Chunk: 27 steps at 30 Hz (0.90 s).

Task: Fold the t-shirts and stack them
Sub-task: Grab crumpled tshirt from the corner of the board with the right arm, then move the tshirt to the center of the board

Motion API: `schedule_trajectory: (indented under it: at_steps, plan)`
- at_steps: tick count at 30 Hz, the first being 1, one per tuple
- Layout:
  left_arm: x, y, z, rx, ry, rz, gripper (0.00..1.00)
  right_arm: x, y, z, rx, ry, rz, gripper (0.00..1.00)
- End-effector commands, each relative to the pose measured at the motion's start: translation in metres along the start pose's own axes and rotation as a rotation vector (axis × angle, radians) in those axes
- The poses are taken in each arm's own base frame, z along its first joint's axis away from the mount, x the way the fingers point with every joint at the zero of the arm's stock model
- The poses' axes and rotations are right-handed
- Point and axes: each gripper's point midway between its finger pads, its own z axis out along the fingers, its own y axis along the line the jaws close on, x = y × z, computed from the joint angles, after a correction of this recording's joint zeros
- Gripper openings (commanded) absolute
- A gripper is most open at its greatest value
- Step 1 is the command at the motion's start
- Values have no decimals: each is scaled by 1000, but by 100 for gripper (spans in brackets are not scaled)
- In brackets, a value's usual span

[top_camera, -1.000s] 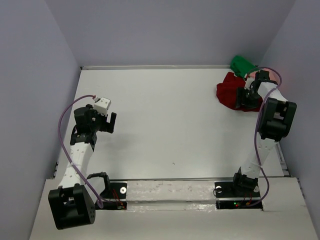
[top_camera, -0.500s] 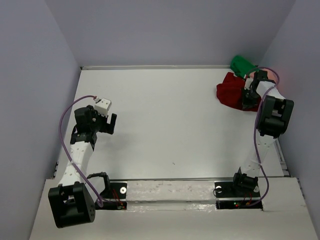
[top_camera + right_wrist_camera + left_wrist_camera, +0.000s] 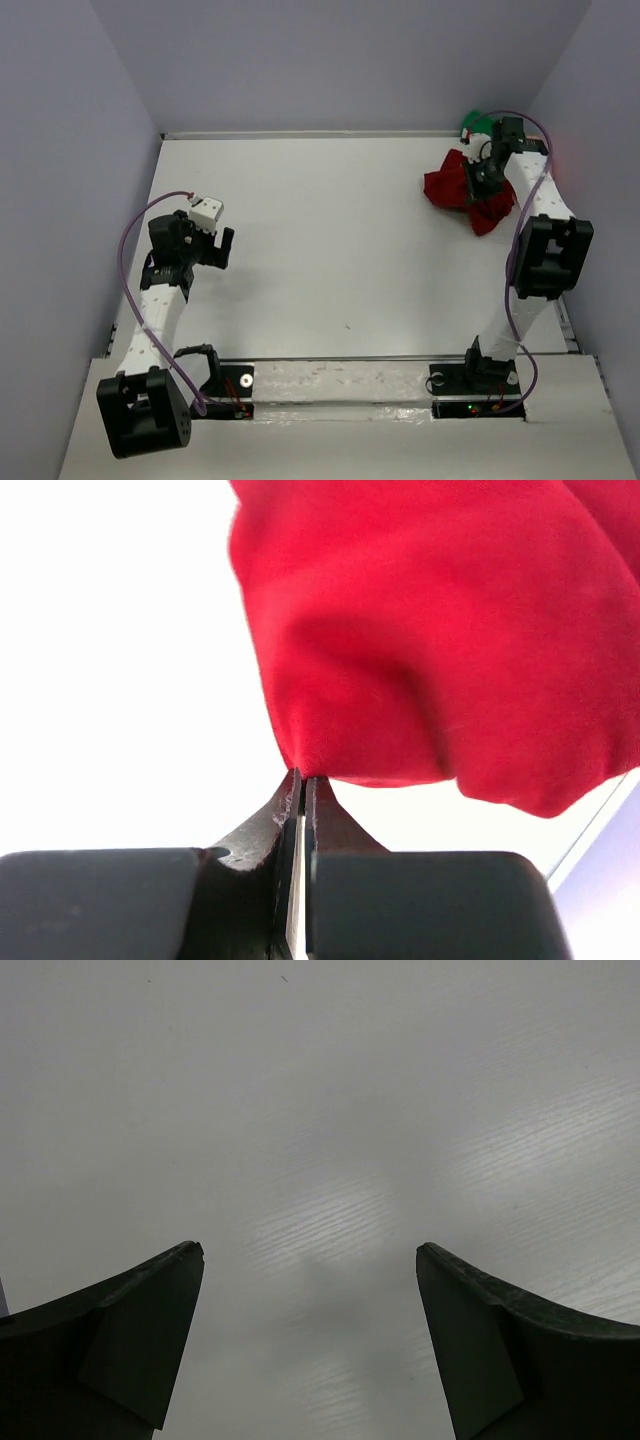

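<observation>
A crumpled dark red t-shirt lies at the table's far right corner, partly lifted. My right gripper is shut on a pinch of its fabric; in the right wrist view the red cloth hangs from the closed tips of the gripper. A bright green t-shirt peeks out behind the right arm against the back wall. Far off at the left side, my left gripper stands wide open over bare table, its fingers holding nothing. A salmon pink shirt shows partly behind the right arm.
Grey walls close the table in on the left, back and right. The right arm reaches along the right wall. Both arm bases sit on the near rail.
My right gripper closed on the dark red t-shirt and rose toward the back-left, dragging the cloth with it and covering more of the green shirt. The left arm stayed still.
</observation>
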Motion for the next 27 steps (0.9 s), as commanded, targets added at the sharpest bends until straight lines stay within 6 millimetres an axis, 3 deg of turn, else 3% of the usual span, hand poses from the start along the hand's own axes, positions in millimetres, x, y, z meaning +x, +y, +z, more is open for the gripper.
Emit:
schedule_trajectory:
  at_steps: [1, 2, 6, 10, 16, 18, 20, 27]
  plan:
    - [-33, 7, -11, -20, -92, 46, 99, -8, 88, -76, -115, -78, -210, 0]
    - [-33, 7, -11, -21, -94, 45, 99, -10, 114, -86, -139, -92, -268, 0]
    - [-33, 7, -13, -27, -99, 51, 99, -19, 158, -150, -206, -218, -333, 0]
    - [-34, 8, -14, -31, -101, 54, 99, -33, 168, -198, -224, -341, -352, 0]
    - [-34, 8, -13, -30, -98, 55, 99, -41, 180, -226, -262, -433, -376, 0]
    - [-32, 8, -12, -27, -93, 53, 99, -46, 179, -227, -255, -456, -381, 0]
    - [-33, 8, -12, -28, -93, 55, 99, -44, 174, -215, -233, -431, -370, 0]
    - [-30, 6, -11, -13, -85, 54, 99, -28, 167, -155, -247, -301, -349, 0]
